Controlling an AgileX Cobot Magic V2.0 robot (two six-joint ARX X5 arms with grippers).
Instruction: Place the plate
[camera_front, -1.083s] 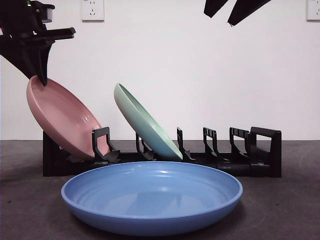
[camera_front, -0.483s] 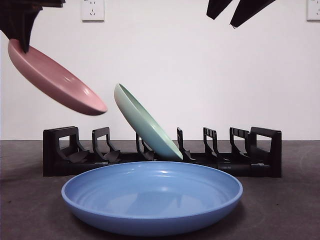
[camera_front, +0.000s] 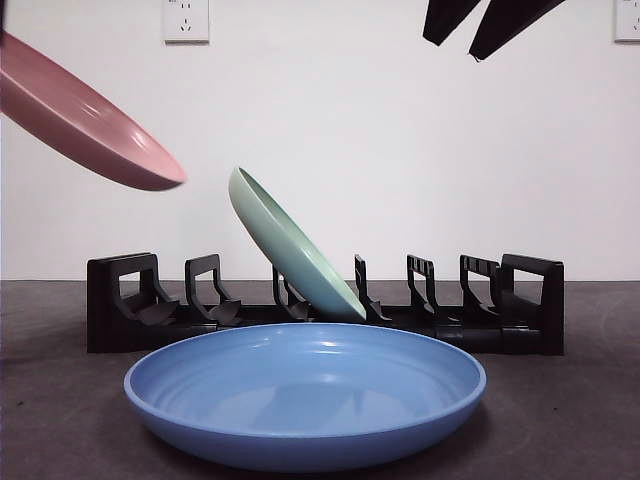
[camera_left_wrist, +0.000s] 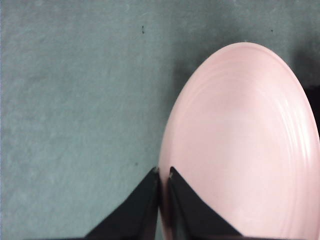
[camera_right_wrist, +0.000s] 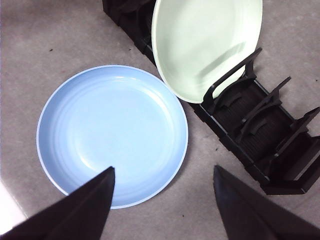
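Change: the pink plate (camera_front: 85, 120) has risen out of the black rack (camera_front: 320, 305) and swung up toward the front view's upper left corner since a second ago; the end slots it left now stand bare.
Left gripper (camera_left_wrist: 163, 172): jaws pinched on the pink plate's rim, carrying it in the air.
Pink plate position: tilted, well above the rack and clear of it, over bare table in the left wrist view.
Key relation: the plate extends away from the left gripper's jaws, hanging by one edge (so lowering has to lead with the far rim, I judge).
Right gripper (camera_right_wrist: 162, 187): jaws spread wide, empty, hovering over the blue plate (camera_right_wrist: 112, 135) and the rack.
Green plate (camera_front: 290, 250): leaning in a middle slot of the rack.
Surface: grey matte table (camera_front: 560, 420), blue plate lying flat in front of the rack.
Room: plain white wall with a socket (camera_front: 185, 20) behind.
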